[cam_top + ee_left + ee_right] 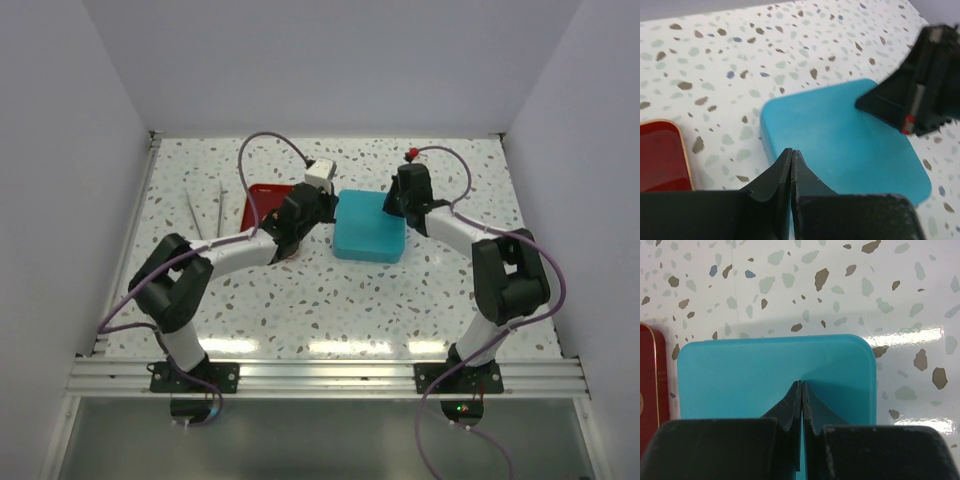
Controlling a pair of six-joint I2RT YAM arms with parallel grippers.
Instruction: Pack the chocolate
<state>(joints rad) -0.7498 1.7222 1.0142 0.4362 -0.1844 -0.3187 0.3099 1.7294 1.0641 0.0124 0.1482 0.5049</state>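
One teal box (pixel 369 238). One red tray (pixel 262 203), just left of box. Two thin metal sticks (pixel 222 212), farther left of box. Two robot arms (pixel 225 248), flanking box.

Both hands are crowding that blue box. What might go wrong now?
The left hand and right hand, both shut, hover close together at the closed teal tin; they might bump each other. A push from either could slide the tin across the smooth table toward the red tray beside it. No chocolate is in view, so nothing shows whether it is packed.
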